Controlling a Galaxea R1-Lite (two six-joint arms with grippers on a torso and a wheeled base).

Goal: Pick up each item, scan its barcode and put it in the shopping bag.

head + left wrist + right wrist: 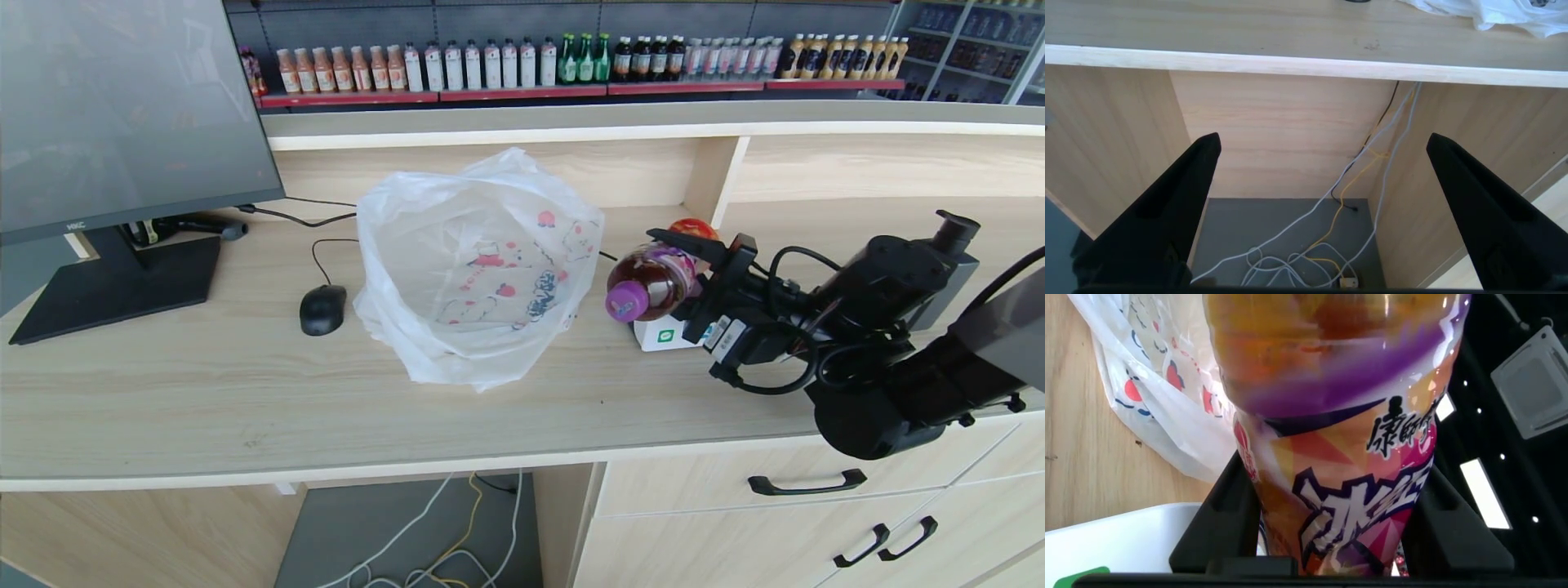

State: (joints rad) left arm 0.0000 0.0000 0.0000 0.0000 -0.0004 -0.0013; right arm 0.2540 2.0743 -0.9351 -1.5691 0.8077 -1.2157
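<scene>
- Step in hand: you have the bottle (653, 286) lifted, so pick-up is done. By my judgement it is at the scan stage or between scan and bagging; no barcode is legible from here.
- Right gripper (691, 286): jaws closed part-way around the bottle's body, clamping the labelled section. The bottle lies on its side, purple cap pointing away from the gripper.
- Directly beneath that gripper sits a small white box (660, 336) on the counter (204, 392); whether it is the scanner I cannot tell.
- The shopping bag (478, 269) stands just beyond the cap end, near the bottle but not touching it, mouth open upward.
- Next move calls for raising the bottle over the bag's rim before you release it.
- Left gripper (1323, 143): jaws spread wide, holding nothing, in front of the counter edge, well apart from bottle and bag.
</scene>
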